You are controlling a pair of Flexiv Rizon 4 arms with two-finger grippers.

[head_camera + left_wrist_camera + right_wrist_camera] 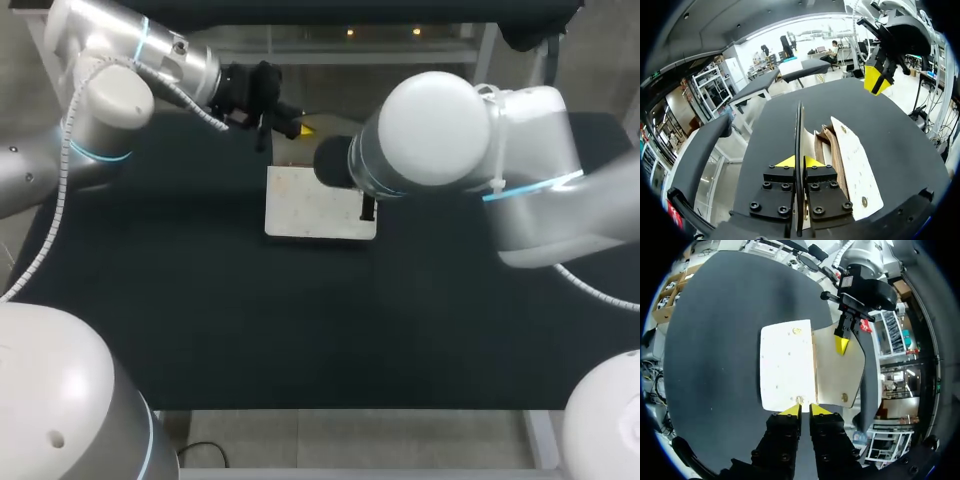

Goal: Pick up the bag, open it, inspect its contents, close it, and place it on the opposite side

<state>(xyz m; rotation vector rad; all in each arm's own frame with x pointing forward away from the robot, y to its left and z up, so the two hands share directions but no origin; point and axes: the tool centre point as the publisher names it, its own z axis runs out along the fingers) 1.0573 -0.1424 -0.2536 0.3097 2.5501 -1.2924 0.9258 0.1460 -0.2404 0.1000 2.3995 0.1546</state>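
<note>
Head view gives me the black worktop (200, 320), with my left arm (110, 100) coming in at 10 o'clock and my right arm (440, 130) at 3 o'clock, its bulk hiding the bag's right edge. The white bag (315, 205) lies at the worktop's middle, a little toward the far side. In the right wrist view its flap (837, 372) is open, cream inside, at 1 o'clock from the right pincer (805, 410). The bag's body is straight ahead of that pincer at 12. The right pincer hangs above the bag, fingers drawn nearly together with nothing between them. The left pincer (800, 161) is pinched on a thin sheet seen edge-on, which I take to be the flap. The bag's body sits just beside it at 1 o'clock, brown lining (826, 145) showing.

I judge this to be the inspecting step: the bag is open, and closing and moving are not yet done. To do it well I would hold the flap steady and high enough that the lining shows to the right wrist camera, without tugging the bag across the worktop. The small snap (799, 399) on the near edge, right ahead of the right pincer's tips, is what I would line up for closing.
</note>
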